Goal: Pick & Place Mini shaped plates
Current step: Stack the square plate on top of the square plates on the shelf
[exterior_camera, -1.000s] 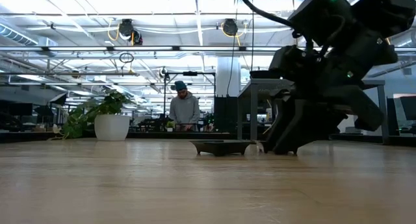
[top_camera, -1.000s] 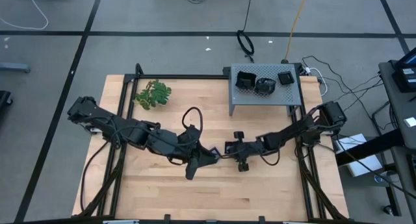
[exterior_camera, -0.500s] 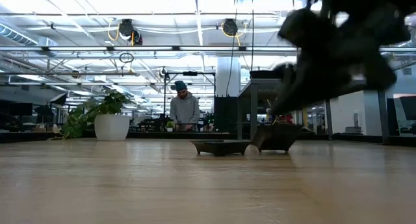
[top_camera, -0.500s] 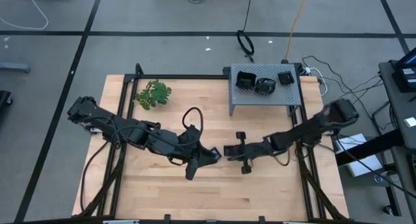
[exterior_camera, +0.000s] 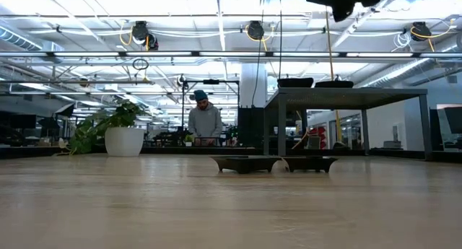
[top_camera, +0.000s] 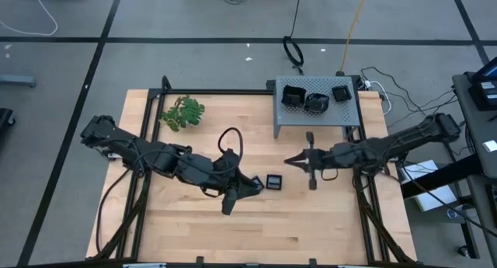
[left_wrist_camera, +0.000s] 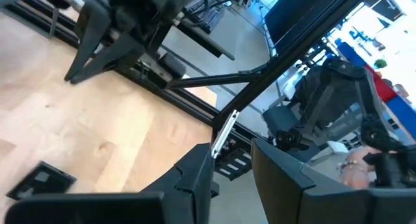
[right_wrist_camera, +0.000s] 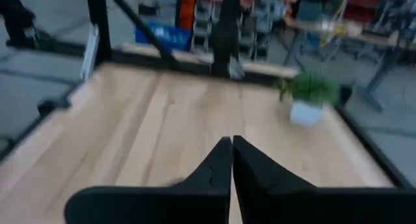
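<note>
High view, bench (top_camera: 194, 229): pale wood planks, dark metal frame round the edge.
High view, square plate (top_camera: 273, 182): small, glossy black, flat on the wood near the middle, just beside the left tool, apart from the right tool.
High view, left tool (top_camera: 256, 183): dark, high over the wood; spread of fingers cannot be told here.
High view, right tool (top_camera: 291, 160): dark, pointing toward the bench middle, just in front of the grey box; fingers pressed together, holding nothing.
High view, grey box (top_camera: 314, 110): perforated metal, at the far right of the bench, three black plates (top_camera: 314, 97) on top, one square at each end, a rounded one between.
High view, sprig (top_camera: 183, 113): green, leafy, at the far left.
Low view, two plates (exterior_camera: 245, 163): shallow, dark, side by side on the wood, rims flared; second one (exterior_camera: 309, 163) just to the right.
Low view, background: white pot with plant (exterior_camera: 123, 138), a person (exterior_camera: 205, 120) standing far off.
Left wrist view, fingers (left_wrist_camera: 195, 175): dark, angular, parted with a gap, empty; square plate (left_wrist_camera: 39, 180) flat on the wood nearby.
Right wrist view, fingers (right_wrist_camera: 220, 164): dark, tapered, touching at the tips, nothing between.
</note>
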Controlling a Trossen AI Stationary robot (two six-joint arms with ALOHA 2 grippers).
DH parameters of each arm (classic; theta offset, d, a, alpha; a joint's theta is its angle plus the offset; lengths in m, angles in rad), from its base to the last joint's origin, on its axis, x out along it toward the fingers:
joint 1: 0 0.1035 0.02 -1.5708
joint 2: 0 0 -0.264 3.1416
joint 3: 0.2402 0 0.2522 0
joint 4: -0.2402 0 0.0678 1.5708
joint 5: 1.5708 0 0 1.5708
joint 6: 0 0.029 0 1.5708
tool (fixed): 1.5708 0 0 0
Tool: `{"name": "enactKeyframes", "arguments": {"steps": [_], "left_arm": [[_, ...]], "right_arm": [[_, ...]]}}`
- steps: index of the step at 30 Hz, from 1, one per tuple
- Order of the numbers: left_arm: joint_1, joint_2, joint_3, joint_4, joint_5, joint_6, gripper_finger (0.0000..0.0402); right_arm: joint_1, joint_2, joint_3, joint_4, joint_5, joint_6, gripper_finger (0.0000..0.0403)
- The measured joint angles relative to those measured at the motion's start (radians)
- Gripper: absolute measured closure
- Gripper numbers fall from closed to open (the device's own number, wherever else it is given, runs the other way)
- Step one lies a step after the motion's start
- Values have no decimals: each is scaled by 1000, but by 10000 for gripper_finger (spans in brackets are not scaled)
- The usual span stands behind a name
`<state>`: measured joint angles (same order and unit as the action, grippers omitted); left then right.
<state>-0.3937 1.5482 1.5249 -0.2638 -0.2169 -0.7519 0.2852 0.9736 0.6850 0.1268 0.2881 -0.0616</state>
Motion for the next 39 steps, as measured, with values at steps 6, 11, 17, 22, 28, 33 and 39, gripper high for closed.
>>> {"name": "enactKeyframes", "arguments": {"steps": [6, 11, 17, 22, 28, 33, 39], "left_arm": [[26, 0, 0, -1, 2, 42, 291], [36, 0, 0, -15, 8, 74, 291], [35, 0, 0, -61, 10, 96, 291], [32, 0, -1, -102, 45, 62, 291], [30, 0, -1, -112, 128, -8, 291], [19, 0, -1, -108, 134, -33, 291], [5, 0, -1, -107, 130, -43, 291]], "right_arm": [[-39, 40, -19, -142, -71, 181, 363], [-24, 162, -83, -17, -143, 214, 304], [9, 377, -119, 148, -171, 191, 249], [57, 561, -120, 317, -152, 173, 244], [89, 702, -120, 411, -7, 171, 259], [90, 770, -118, 433, 8, 191, 272], [90, 801, -116, 442, 43, 232, 317]]}}
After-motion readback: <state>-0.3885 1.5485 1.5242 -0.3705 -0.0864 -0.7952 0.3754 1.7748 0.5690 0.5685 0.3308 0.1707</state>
